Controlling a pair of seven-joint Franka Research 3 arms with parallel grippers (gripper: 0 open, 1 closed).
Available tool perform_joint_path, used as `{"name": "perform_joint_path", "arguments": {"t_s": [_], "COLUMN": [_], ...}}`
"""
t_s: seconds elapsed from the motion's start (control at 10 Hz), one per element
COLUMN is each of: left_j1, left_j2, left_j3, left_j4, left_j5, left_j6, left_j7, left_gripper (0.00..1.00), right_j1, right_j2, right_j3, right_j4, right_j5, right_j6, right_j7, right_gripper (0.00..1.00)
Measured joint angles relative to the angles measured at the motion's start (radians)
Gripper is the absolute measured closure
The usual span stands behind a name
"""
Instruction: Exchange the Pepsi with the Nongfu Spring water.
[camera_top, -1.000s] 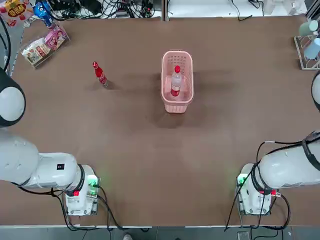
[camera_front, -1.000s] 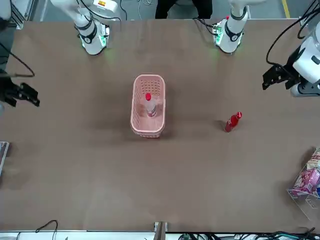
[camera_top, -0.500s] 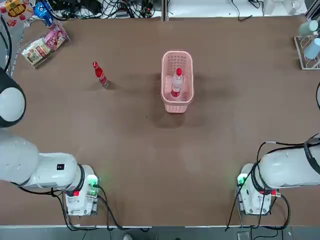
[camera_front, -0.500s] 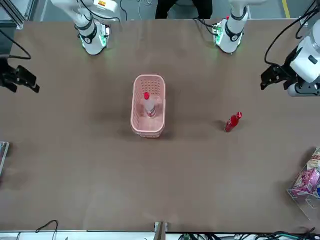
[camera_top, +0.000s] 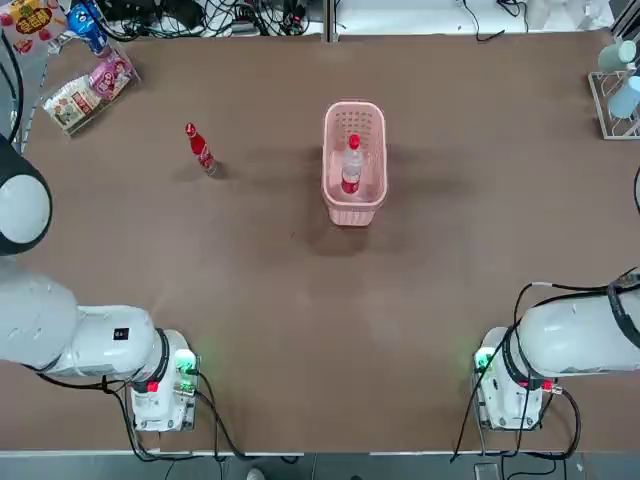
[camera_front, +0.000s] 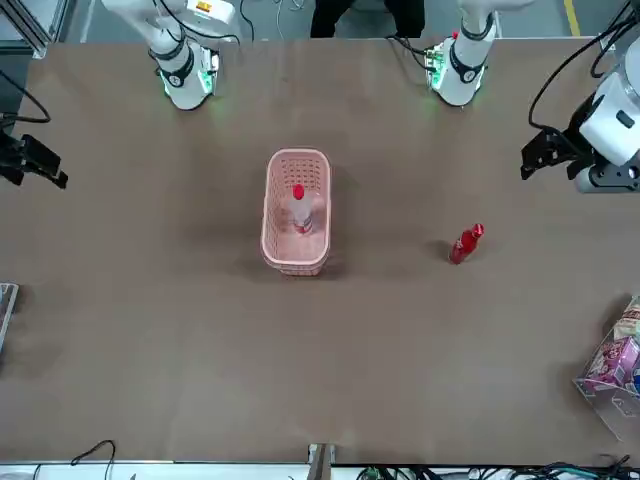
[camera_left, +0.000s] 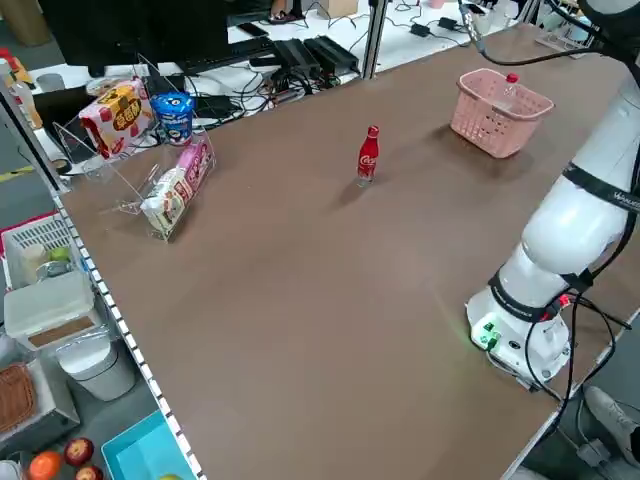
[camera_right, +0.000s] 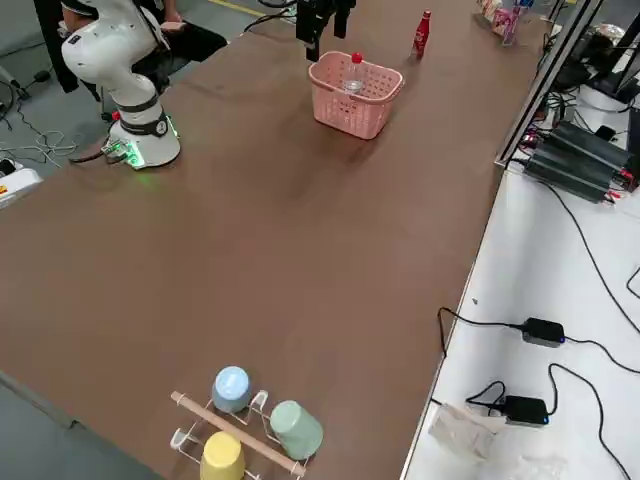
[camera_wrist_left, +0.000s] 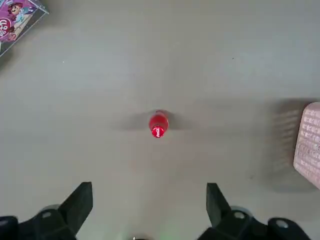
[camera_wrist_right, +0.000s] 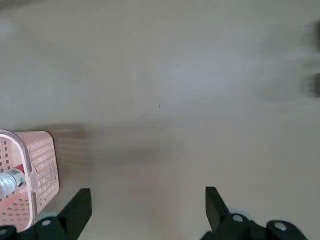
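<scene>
We found the Pepsi (camera_top: 199, 148) standing upright on the bare brown worktop (camera_top: 300, 320), toward its far left part, well apart from the pink basket (camera_top: 354, 205). The Nongfu Spring water (camera_top: 351, 165) stood upright inside that basket, which sat near the middle of the worktop, closer to the far edge.

The left gripper (camera_front: 545, 155) hung raised over the left edge of the worktop, near the Pepsi but not touching it; in the left wrist view its fingers (camera_wrist_left: 80, 202) were spread wide with nothing between them, and the red bottle showed on the surface beyond them. The right gripper (camera_front: 30, 165) hung above the right edge of the worktop, well apart from the basket; its fingers (camera_wrist_right: 77, 207) were likewise wide apart and held nothing.

Snack packets (camera_top: 85, 90) lay in a clear stand at the far left corner, and a rack with cups (camera_right: 245, 425) stood at the far right corner
</scene>
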Motion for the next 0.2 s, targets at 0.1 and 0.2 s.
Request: {"name": "perform_joint_path", "arguments": {"t_s": [0.1,0.2], "left_j1": [0.001,0.001], "left_j2": [0.0,0.0], "left_j3": [0.0,0.0], "left_j4": [0.0,0.0], "left_j5": [0.0,0.0], "left_j6": [0.0,0.001], "left_j7": [0.016,0.038], "left_gripper": [0.0,0.0], "right_j1": [0.0,0.0], "right_j2": [0.0,0.0], "right_j3": [-0.001,0.0], "right_j4": [-0.001,-0.001], "right_j5": [0.0,-0.002], "right_j6": [0.004,0.005], "right_j7": [0.0,0.0], "right_gripper": [0.0,0.0]}}
